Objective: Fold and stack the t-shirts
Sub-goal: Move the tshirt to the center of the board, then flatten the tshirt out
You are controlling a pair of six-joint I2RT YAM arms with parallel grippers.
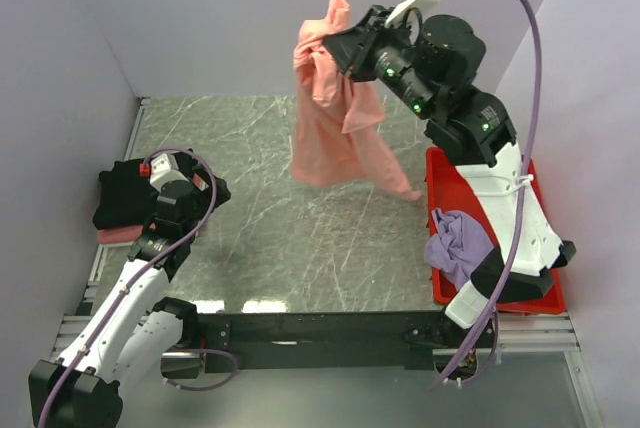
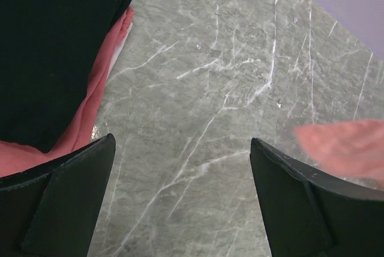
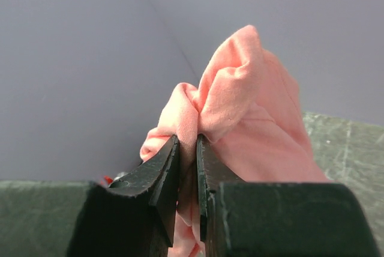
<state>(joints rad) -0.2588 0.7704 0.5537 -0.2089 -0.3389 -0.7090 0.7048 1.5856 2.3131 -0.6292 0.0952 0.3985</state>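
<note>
Dangling from the right gripper (image 1: 333, 48) in the overhead view, the salmon-pink t-shirt (image 1: 335, 133) is hanging high over the marbled table (image 1: 250, 238), its lowest corner trailing near the red tray (image 1: 447, 170). It is probably being held up so its own weight is pulling it open for laying flat. A lavender-purple t-shirt (image 1: 455, 243) is lying crumpled in that tray. At the left edge a black t-shirt (image 1: 122, 193) is sitting folded on a pink one (image 1: 118, 235), forming the stack, and the left gripper (image 1: 165, 170) is hovering just beside it.

In the left wrist view, the left gripper (image 2: 183, 143) is standing wide apart over bare table, gripping nothing, with the black t-shirt (image 2: 54, 47) to one side.

In the right wrist view, the right gripper (image 3: 187, 143) is pinching a bunched fold of the salmon-pink t-shirt (image 3: 240, 101) — a small bite, so the cloth may be prone to slipping.
</note>
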